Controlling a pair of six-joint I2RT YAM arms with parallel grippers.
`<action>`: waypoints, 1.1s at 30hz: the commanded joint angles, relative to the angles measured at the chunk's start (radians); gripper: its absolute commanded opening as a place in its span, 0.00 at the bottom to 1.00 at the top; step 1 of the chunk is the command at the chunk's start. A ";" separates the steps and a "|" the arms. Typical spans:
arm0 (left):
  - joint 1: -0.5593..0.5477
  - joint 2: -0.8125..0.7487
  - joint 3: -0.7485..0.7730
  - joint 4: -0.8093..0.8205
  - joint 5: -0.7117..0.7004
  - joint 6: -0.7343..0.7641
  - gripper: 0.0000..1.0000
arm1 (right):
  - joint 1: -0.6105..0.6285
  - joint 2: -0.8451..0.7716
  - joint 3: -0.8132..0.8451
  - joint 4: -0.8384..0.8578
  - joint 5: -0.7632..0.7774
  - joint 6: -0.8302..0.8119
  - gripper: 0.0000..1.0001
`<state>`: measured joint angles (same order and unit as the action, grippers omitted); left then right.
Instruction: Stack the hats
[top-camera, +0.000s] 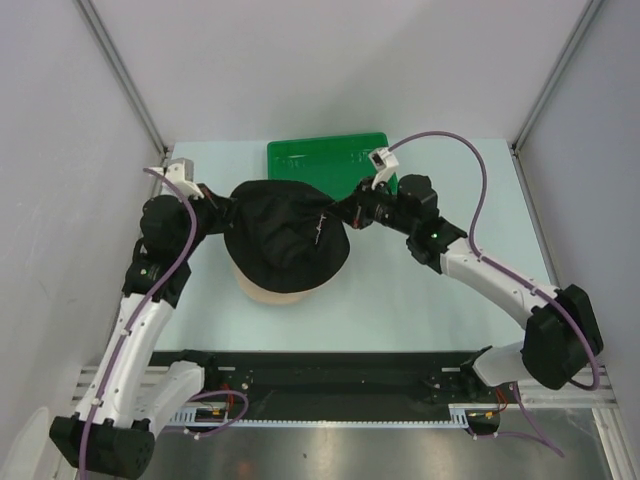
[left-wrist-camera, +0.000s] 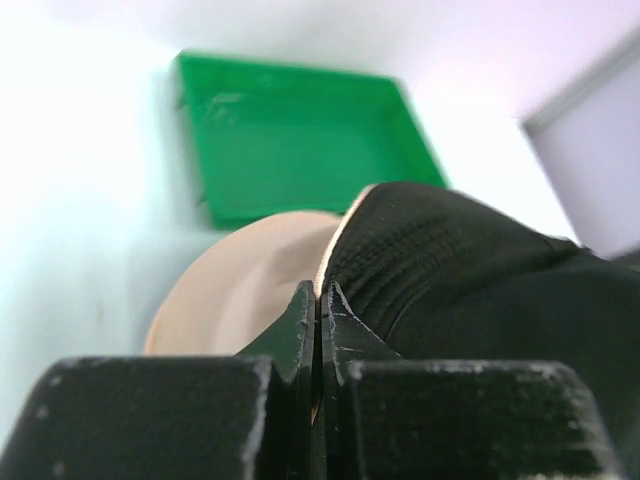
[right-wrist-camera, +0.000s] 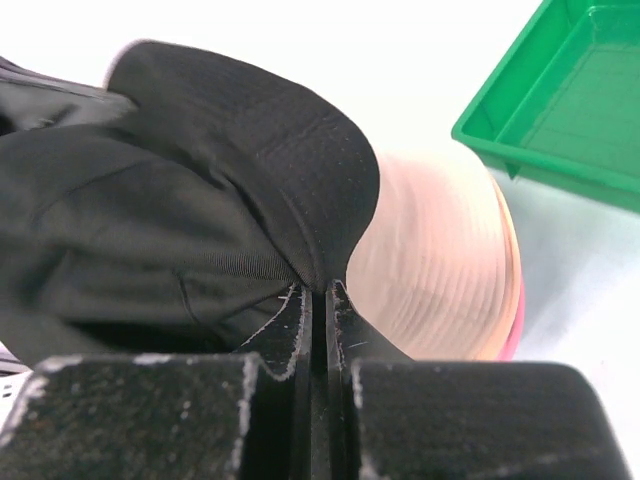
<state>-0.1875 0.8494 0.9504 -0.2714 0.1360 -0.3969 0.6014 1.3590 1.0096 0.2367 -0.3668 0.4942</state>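
The black hat (top-camera: 285, 235) hangs at mid-frame, stretched left to right over the beige hat (top-camera: 270, 292) on the desk (top-camera: 420, 300), below the green tray (top-camera: 300, 155); the left hand (top-camera: 214, 214) and right hand (top-camera: 346, 214) each pinch its brim at opposite ends, the stack straight beneath

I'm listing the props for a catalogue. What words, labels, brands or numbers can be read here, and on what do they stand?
No text can be read in any view.
Black hat: a small pale stitched mark, too small to read.
Green tray: faint marks near its far rim, too small to read.
Beige hat: no text shows.
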 joint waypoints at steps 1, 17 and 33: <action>0.103 0.048 -0.070 0.007 -0.128 -0.083 0.00 | 0.003 0.075 0.067 -0.031 0.055 -0.043 0.01; 0.122 -0.010 -0.179 0.058 -0.093 -0.128 0.00 | 0.011 -0.179 -0.202 0.014 -0.007 0.156 0.90; 0.122 -0.039 -0.203 0.069 -0.090 -0.135 0.00 | 0.133 -0.035 -0.272 0.384 -0.156 0.411 0.77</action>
<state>-0.0792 0.8314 0.7586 -0.2401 0.0772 -0.5243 0.7120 1.2907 0.7471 0.4393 -0.4511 0.8043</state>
